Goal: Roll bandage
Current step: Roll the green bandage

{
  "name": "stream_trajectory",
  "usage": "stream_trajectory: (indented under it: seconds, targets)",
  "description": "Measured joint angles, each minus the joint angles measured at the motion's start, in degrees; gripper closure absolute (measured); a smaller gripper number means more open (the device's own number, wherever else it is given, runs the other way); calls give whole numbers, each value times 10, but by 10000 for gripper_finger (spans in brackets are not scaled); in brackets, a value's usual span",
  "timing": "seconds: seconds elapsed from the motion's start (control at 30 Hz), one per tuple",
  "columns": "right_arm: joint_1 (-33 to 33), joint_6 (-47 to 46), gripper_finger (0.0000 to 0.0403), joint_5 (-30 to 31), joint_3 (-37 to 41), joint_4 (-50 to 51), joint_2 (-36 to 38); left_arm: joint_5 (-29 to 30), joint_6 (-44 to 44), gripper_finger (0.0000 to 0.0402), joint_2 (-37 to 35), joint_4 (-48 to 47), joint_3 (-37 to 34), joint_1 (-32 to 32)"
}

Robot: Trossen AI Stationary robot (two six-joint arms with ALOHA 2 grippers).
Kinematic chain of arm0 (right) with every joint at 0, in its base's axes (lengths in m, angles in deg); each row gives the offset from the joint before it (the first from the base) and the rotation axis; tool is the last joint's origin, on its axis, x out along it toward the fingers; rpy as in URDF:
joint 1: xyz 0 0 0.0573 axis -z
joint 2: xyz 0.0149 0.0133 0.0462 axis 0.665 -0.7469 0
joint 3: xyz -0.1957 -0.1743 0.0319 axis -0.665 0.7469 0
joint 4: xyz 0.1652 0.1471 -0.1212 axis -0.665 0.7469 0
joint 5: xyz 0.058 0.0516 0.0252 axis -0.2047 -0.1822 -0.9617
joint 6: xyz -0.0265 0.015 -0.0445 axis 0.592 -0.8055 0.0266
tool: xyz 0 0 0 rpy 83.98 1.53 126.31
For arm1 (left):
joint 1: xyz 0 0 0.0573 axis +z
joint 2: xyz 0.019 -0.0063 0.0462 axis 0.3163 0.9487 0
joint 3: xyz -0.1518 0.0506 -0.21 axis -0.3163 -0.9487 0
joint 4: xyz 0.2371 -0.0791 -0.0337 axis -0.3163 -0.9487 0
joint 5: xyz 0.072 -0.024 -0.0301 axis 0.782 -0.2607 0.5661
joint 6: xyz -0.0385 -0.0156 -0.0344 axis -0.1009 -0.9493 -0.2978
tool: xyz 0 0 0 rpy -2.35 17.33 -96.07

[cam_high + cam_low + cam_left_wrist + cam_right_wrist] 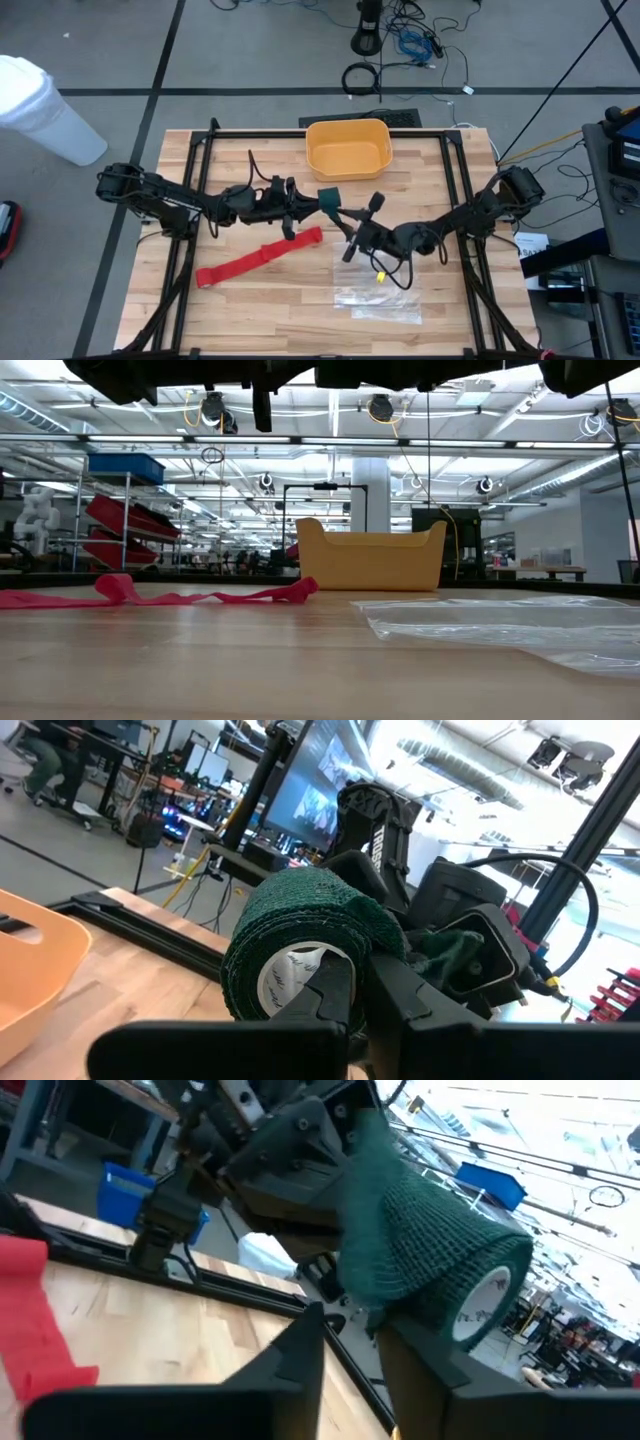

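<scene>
The long flat bright red fabric bandage [258, 259] lies left of centre on the wooden table [250, 310], untouched. At mid-frame, the left gripper [318, 202] pinches a dark green bandage roll [330, 197]; the right gripper [360, 218] stands partly open beside it.

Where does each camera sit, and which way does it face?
High: above the table, straight down; both arms, left gripper and right gripper meeting at a green roll.
Low: table-top height, level across the red bandage and yellow bin into the room; arm undersides along the top.
Left wrist: on that arm, past its own fingers at the roll.
Right wrist: on that arm, at the roll from the opposite side.
Shared: both wrists see the roll; high and low share bandage and bin.
</scene>
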Motion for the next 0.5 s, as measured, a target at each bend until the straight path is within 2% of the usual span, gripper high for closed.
stream_trajectory:
  seconds: [0.17,0.4,0.5]
  targets:
    - [2,2,370,1,0,-22,0,0,6,388,0,0,0,0]
    - [-3,6,377,0,0,-47,0,0,15,388,0,-4,0,0]
    - [-2,-25,387,0,0,-46,0,0,15,388,0,-4,0,0]
